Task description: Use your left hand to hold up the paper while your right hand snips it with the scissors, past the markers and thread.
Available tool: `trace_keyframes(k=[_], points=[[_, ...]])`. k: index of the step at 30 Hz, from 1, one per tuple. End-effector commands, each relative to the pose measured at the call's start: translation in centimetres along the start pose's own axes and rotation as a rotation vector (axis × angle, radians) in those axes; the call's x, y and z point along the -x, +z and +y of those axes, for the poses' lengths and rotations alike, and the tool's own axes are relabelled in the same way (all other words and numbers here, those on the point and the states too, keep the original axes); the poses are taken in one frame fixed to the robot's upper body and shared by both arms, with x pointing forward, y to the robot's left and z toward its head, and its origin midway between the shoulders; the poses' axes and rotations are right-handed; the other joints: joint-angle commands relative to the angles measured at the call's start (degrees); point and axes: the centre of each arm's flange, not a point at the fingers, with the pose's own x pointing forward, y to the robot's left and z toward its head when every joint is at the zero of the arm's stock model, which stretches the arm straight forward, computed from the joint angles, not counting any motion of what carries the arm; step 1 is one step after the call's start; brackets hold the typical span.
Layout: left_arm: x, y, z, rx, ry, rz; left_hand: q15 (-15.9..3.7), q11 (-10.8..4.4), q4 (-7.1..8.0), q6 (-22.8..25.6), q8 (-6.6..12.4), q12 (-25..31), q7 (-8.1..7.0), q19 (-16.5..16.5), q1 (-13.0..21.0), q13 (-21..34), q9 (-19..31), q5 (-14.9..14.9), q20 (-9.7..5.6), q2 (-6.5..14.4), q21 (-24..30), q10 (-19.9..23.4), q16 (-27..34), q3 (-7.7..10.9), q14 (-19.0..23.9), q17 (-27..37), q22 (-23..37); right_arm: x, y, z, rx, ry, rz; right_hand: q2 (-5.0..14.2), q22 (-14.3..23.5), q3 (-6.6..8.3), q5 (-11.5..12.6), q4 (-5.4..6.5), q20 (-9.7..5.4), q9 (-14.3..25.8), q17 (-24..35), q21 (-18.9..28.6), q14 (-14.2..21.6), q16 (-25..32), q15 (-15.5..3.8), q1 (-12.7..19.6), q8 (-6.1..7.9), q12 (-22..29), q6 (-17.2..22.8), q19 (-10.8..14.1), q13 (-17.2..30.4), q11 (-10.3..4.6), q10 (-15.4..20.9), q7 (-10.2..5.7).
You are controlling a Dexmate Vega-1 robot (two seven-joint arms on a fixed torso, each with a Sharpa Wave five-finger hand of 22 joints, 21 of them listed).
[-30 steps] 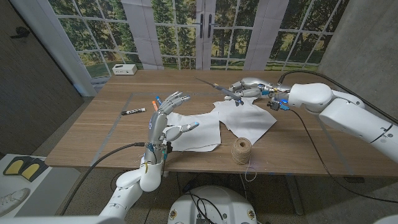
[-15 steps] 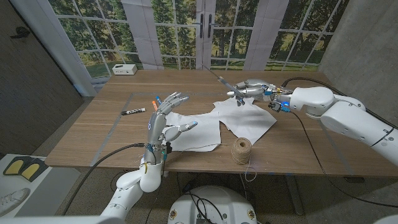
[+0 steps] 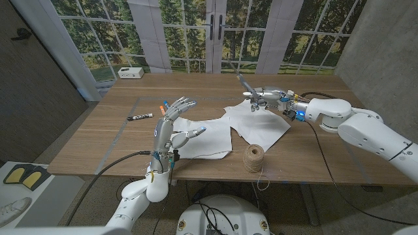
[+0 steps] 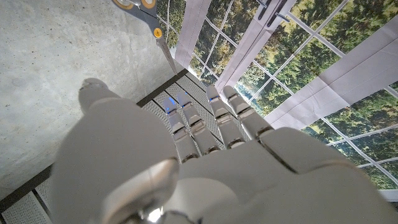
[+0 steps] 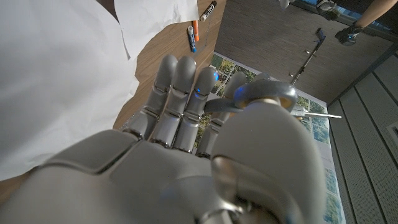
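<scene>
Two white paper sheets lie flat on the worktop (image 3: 98,140), one (image 3: 208,138) near the front edge, the other (image 3: 260,123) just behind and to its right, overlapping at a corner. Right hand (image 3: 269,96) hovers over the far edge of the rear sheet, fingers wrapped on the scissors (image 3: 247,86), blades pointing up and away from the paper. Left hand (image 3: 171,124) stands upright at the front sheet's left edge, fingers spread wide, holding nothing; whether it touches the paper, cannot tell. Twine ball (image 3: 253,157) sits just in front of the rear sheet, near the front edge. Orange marker (image 3: 162,106) and blue marker (image 3: 166,104) lie behind the left hand; black marker (image 3: 139,117) further left of the paper. White box (image 3: 131,73) sits at the far left corner, well apart from the paper
</scene>
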Motion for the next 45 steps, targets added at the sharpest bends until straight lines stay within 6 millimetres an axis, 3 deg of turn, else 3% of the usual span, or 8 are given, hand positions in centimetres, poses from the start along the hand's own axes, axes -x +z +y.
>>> trace_keyframes(k=[1, 11, 15, 18, 28, 33, 34, 45], points=[[0.1, -0.1, 0.0, 0.0, 0.008, 0.011, -10.11, -0.04, 0.26, 0.78, 0.38, 0.07, -0.07, -0.01, -0.05, 0.09, 0.1, -0.18, -9.2, 0.46, -0.09, 0.64, 0.24, -0.01, 0.63, 0.16, 0.07, 0.5, -1.4, 0.2, -0.146, -0.051, 0.037, -1.43, 0.47, -0.37, 0.96, -0.81, -4.92, -1.03, -0.27, 1.45, 0.18, 0.84, -6.23, 1.34, 0.96, -0.23, 16.05, 0.16, -0.93, -2.2, -0.46, 8.85], [0.4, -0.2, 0.1, -0.008, 0.015, 0.022, -10.1, -0.08, 0.34, 1.5, 0.39, 0.08, -0.07, -0.05, -0.17, 0.09, 0.05, -0.42, -9.19, 0.65, -0.08, 1.08, 0.22, -0.04, 0.84, 0.15, 0.07, 1.0, -1.5, 0.7, -0.19, -0.123, 0.079, -0.6, 2.73, -0.36, 1.76, -1.45, -5.58, -1.54, -1.27, 5.83, 1.64, 2.11, -6.25, 2.22, 0.94, 2.33, 16.41, 0.66, 1.42, -2.28, 0.69, 9.1], [0.3, -0.2, 0.5, -0.014, 0.03, 0.024, -10.1, -0.07, 0.36, 1.91, 0.43, 0.08, -0.07, -0.05, -0.25, 0.09, 0.05, -0.51, -9.19, 0.71, -0.08, 1.22, 0.22, -0.05, 0.94, 0.15, 0.08, 1.2, -1.4, 0.8, -0.201, -0.16, 0.091, -0.42, 2.68, -0.39, 1.79, -1.82, -5.49, -2.72, -1.64, 7.51, 3.06, 3.09, -6.29, 2.65, 0.94, 4.43, 18.11, 1.5, 3.15, -2.02, 2.79, 10.18], [0.2, -0.3, 0.8, -0.021, 0.038, 0.023, -10.13, -0.07, 0.36, 8.08, 0.47, 0.14, -0.04, -0.12, -0.16, 0.07, -0.53, -0.88, -9.18, 0.96, -0.1, 4.24, 0.17, -0.09, 1.62, 0.13, 0.07, 1.3, -1.4, 0.8, -0.208, -0.163, 0.103, -0.38, 3.68, -0.45, 1.76, -1.92, -5.68, -2.27, -2.07, 9.04, 3.48, 3.35, -6.28, 2.74, 1.23, 5.32, 18.0, 1.82, 4.47, -1.85, 2.73, 10.09], [0.4, -0.5, 1.5, -0.04, 0.069, 0.035, -10.12, -0.07, 0.42, 6.77, -0.5, -0.06, -0.07, -0.18, -0.35, 0.07, -0.43, -0.96, -9.19, 0.82, -0.08, 3.15, 0.17, -0.1, 1.74, 0.15, 0.09, 1.7, -1.9, 1.7, -0.289, -0.167, 0.083, 0.04, 3.27, -0.93, 1.42, -1.77, -6.47, -1.08, -3.84, 11.66, 3.51, 4.25, -6.29, 2.27, 1.56, 5.92, 16.23, 1.9, 6.24, -2.02, 1.81, 9.58], [0.6, -0.5, 1.6, -0.047, 0.07, 0.037, -10.12, -0.07, 0.43, 6.55, -0.41, -0.02, -0.08, -0.18, -0.41, 0.06, -0.33, -1.04, -9.19, 0.91, -0.08, 3.12, 0.19, -0.08, 1.77, 0.15, 0.08, 2.2, -2.5, 2.2, -0.378, -0.183, 0.026, 0.26, 2.22, -1.39, 1.33, -1.39, -6.76, -0.3, -5.2, 11.96, 3.01, 4.17, -6.33, 1.5, 1.78, 3.85, 15.23, 2.16, 3.14, -2.07, 1.93, 9.9], [0.6, -0.5, 1.6, -0.05, 0.069, 0.037, -10.12, -0.06, 0.42, 6.54, -0.35, -0.02, -0.08, -0.17, -0.41, 0.06, -0.28, -1.06, -9.19, 0.91, -0.07, 3.12, 0.18, -0.08, 1.78, 0.15, 0.08, 2.3, -2.5, 2.3, -0.388, -0.193, 0.027, 0.32, 1.73, -1.45, 1.32, -1.37, -6.86, -0.09, -5.41, 11.83, 3.03, 4.27, -6.32, 1.45, 1.86, 4.57, 15.04, 2.08, 4.52, -2.18, 1.42, 9.71], [0.2, 0.0, 1.6, -0.049, 0.077, 0.029, -10.12, -0.08, 0.41, 6.86, 0.06, 0.04, -0.07, -0.18, -0.38, 0.06, -0.02, -1.16, -9.18, 0.97, -0.08, 3.34, 0.2, -0.08, 1.93, 0.15, 0.08, 2.2, -2.7, 3.2, -0.512, -0.156, -0.114, 1.14, -1.22, -1.54, 1.38, -1.1, -6.94, -1.39, -7.47, 11.48, 2.0, 3.92, -6.34, 1.01, 0.66, 1.76, 13.73, 0.73, 0.28, -2.37, 0.52, 9.35]])
